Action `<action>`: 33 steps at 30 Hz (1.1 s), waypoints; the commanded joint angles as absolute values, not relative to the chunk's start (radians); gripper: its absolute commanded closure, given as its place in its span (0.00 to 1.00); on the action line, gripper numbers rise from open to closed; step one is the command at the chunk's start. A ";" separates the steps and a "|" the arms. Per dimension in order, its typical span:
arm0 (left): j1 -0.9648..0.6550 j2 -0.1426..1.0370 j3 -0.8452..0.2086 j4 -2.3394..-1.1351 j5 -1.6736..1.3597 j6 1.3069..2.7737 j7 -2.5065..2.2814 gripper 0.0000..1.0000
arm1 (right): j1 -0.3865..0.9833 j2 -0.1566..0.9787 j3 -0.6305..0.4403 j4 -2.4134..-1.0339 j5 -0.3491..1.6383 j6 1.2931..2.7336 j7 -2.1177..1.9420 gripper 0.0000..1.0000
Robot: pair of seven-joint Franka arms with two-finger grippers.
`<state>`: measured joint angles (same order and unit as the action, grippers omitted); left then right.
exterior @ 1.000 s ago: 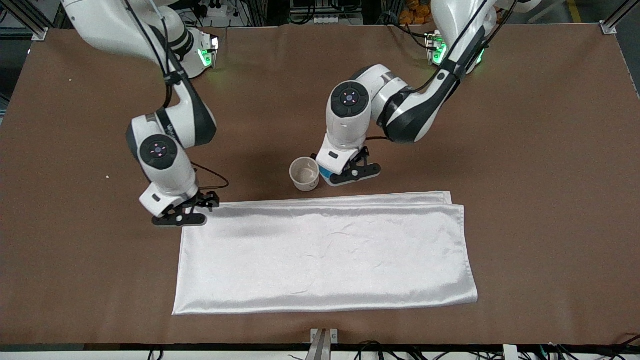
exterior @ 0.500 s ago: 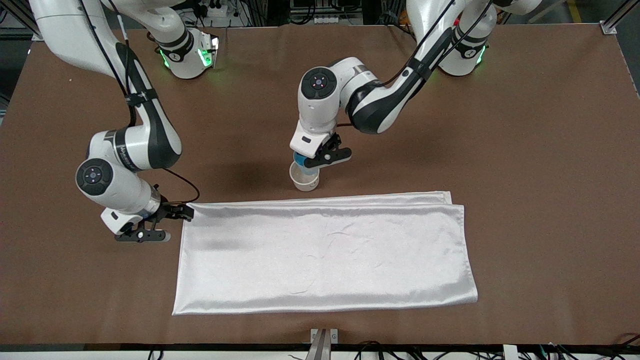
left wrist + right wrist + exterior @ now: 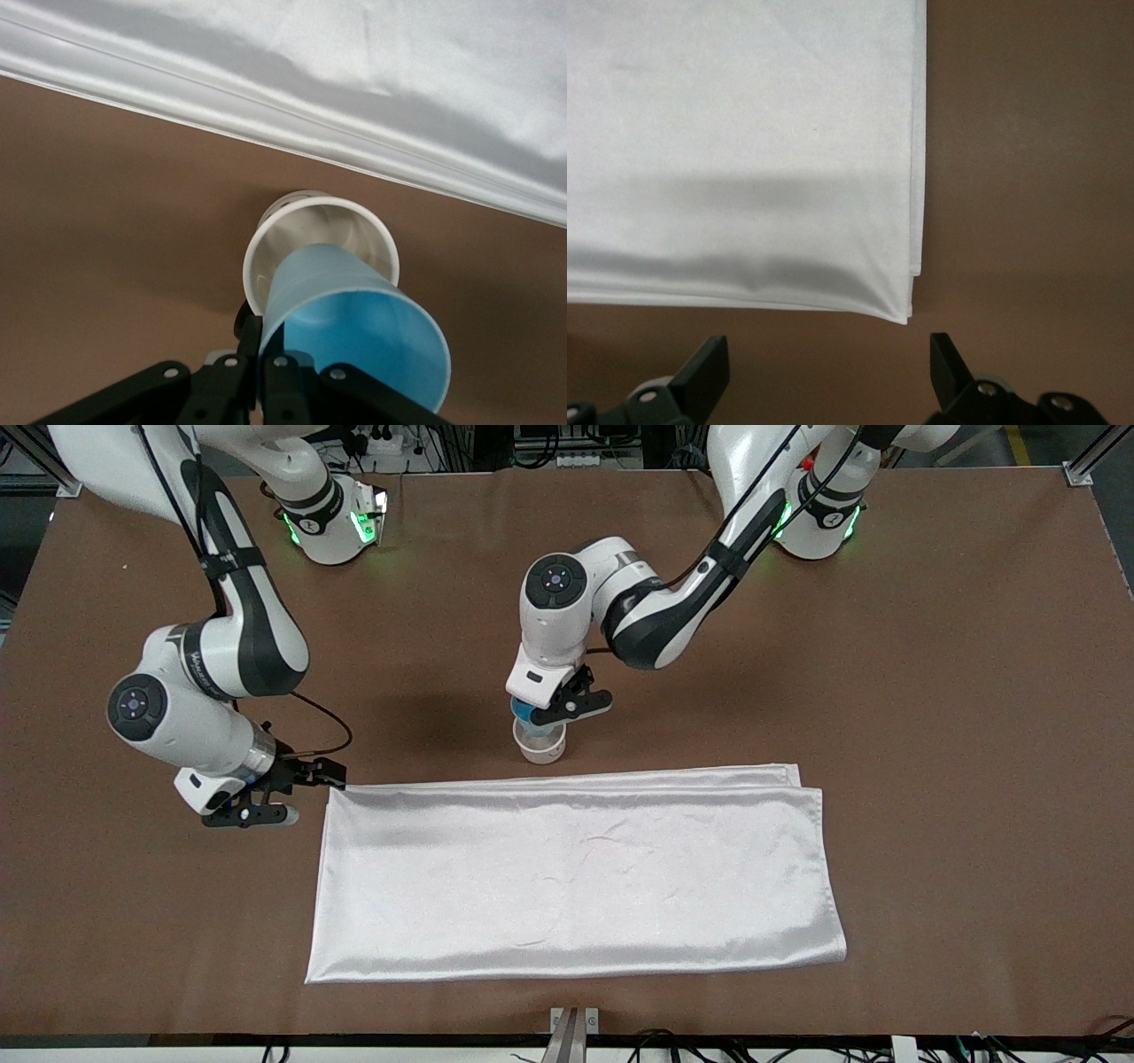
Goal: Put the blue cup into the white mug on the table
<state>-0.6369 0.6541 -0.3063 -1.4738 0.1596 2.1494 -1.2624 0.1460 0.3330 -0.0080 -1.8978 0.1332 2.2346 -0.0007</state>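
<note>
My left gripper (image 3: 542, 710) is shut on the rim wall of the blue cup (image 3: 525, 712) and holds it tilted right over the white mug (image 3: 542, 749). In the left wrist view the blue cup (image 3: 354, 329) has its bottom at the mug's mouth (image 3: 266, 252), and my left gripper (image 3: 262, 335) pinches the cup's wall. The mug stands upright on the brown table (image 3: 930, 691), just farther from the front camera than the white cloth. Its handle is hidden. My right gripper (image 3: 306, 797) is open and empty, high beside the cloth's corner.
A white satin cloth (image 3: 576, 877) lies folded flat on the table, nearer to the front camera than the mug. Its corner (image 3: 908, 314) lies just ahead of my right gripper (image 3: 826, 359). Its folded edge (image 3: 354, 150) lies close to the mug.
My left gripper lifted the blue cup from beside the mug and brought it over the mug's mouth, then lowered slightly. My right arm swung off the cloth toward its own end of the table.
</note>
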 commanded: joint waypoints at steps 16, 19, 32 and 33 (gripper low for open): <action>-0.632 0.663 -0.290 -1.442 0.150 2.169 -1.221 0.00 | 0.032 0.072 0.000 -2.154 0.158 2.243 -0.272 0.00; -0.630 0.641 -0.281 -1.442 0.153 2.166 -1.216 0.00 | 0.034 0.051 0.002 -2.183 0.155 2.256 -0.272 0.00; -0.543 0.494 -0.267 -1.442 0.152 2.028 -1.099 0.00 | 0.032 -0.005 0.000 -2.246 0.149 2.256 -0.275 0.00; -0.528 0.480 -0.267 -1.442 0.152 2.008 -1.073 0.00 | 0.032 -0.011 0.000 -2.252 0.149 2.258 -0.275 0.00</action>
